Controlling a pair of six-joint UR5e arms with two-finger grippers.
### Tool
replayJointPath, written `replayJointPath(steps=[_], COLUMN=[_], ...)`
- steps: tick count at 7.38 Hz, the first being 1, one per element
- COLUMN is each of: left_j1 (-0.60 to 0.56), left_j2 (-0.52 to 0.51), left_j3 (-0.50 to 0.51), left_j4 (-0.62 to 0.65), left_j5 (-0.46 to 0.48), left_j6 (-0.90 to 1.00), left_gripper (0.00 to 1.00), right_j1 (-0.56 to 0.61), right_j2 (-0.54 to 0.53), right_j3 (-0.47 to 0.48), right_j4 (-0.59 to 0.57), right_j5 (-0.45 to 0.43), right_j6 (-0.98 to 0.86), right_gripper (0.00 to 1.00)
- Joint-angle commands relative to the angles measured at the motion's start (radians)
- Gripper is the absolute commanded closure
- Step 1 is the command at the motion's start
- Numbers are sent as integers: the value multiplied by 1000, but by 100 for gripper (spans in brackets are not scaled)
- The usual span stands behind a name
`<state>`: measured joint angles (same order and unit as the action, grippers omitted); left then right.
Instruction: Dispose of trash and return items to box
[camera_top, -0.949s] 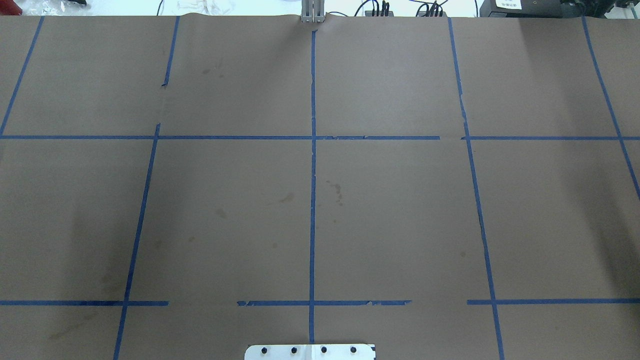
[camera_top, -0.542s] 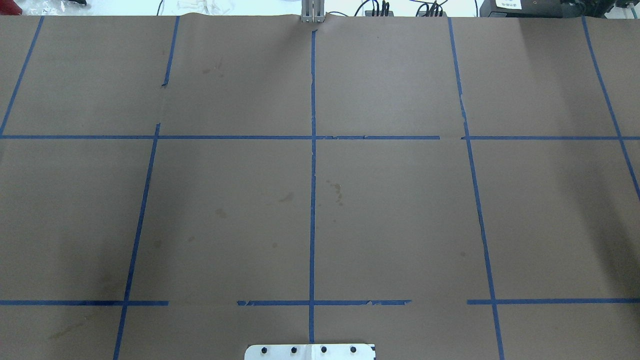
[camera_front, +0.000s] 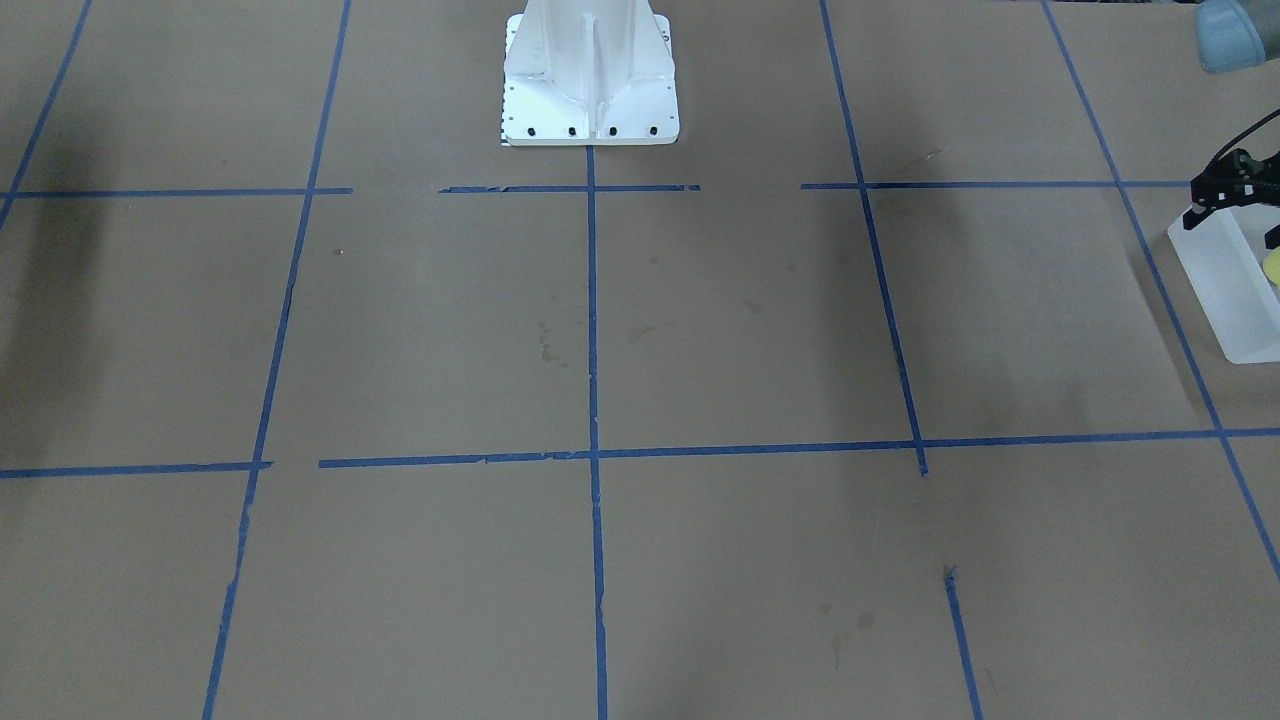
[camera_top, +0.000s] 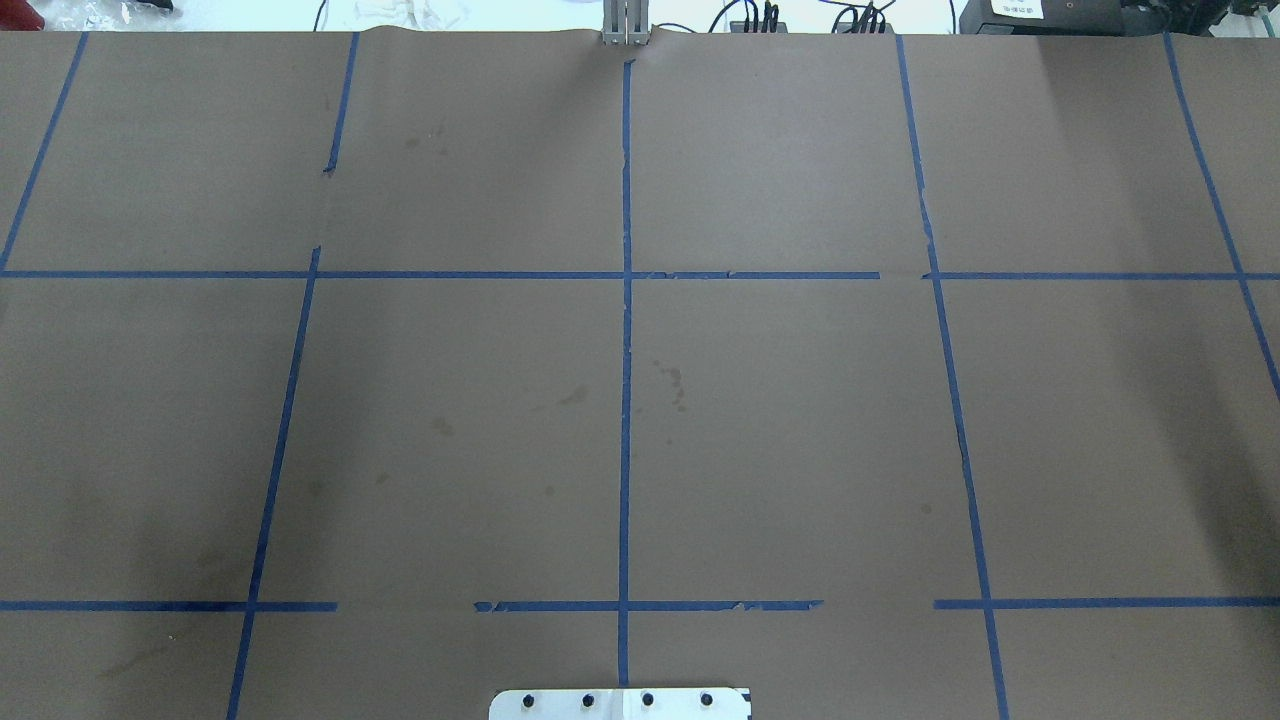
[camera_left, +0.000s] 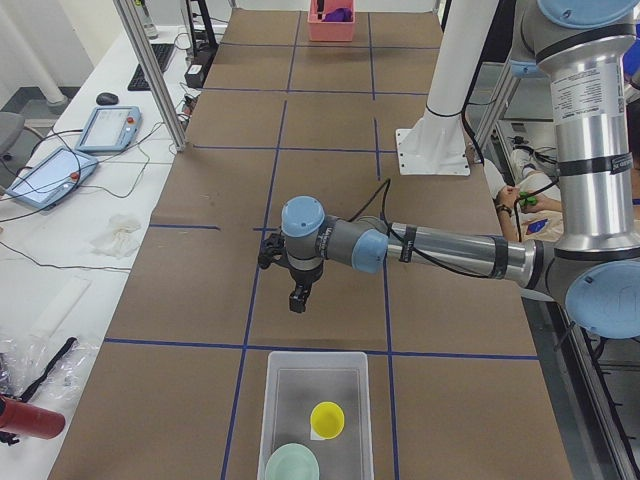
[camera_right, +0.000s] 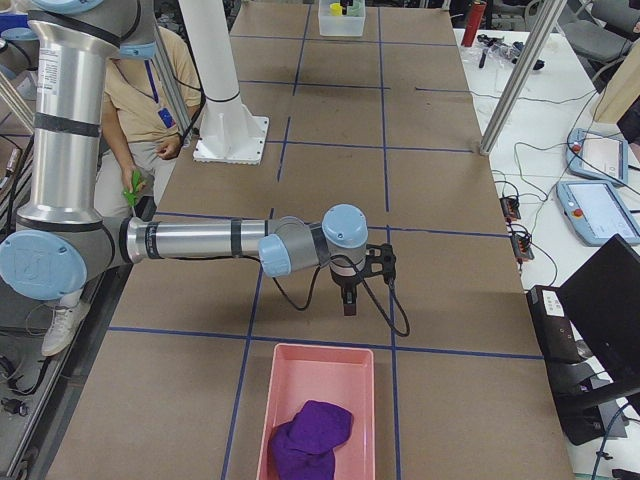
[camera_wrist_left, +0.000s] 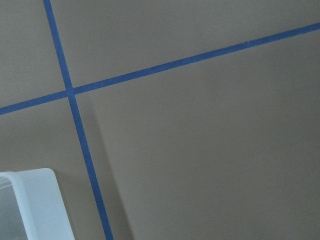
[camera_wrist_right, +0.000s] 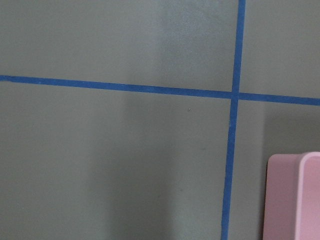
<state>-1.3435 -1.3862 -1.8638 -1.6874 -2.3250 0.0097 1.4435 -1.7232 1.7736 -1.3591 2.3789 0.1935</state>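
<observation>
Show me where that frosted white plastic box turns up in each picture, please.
Exterior front-facing: box at the right edge, cut off by the frame.
Overhead exterior: not in it.
Exterior left: bottom centre, nearest the camera.
Exterior right: far end of the table, top centre.
Left wrist: bottom-left corner.
Right wrist: not in it.
Shared landmark: the white robot base, in all four fixed views.

robot lab: taped table (camera_top: 800, 450), teach pendants (camera_left: 108, 128)

Left arm (camera_left: 450, 252): silver tubing, pale blue joint caps (camera_left: 302, 214) right behind the black left claw (camera_left: 298, 299), black cable (camera_left: 380, 190) running back along it.
</observation>
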Motion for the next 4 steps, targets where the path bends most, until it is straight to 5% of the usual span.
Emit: replayJointPath(steps=[1,4], left_j1=[-19,-19], left_j2=[-1,-4], left_j3=[3,-5], left_j4=[31,17], left_j5=[4,-4], left_j6=[32,26], left_gripper=[1,0], right_j1=[49,57], right_j2=[4,7], right_j3=[41,44], right_j4=[-141,-141], right_j5=[-3,-15], right_j6=[-116,-121], right_gripper=[0,0])
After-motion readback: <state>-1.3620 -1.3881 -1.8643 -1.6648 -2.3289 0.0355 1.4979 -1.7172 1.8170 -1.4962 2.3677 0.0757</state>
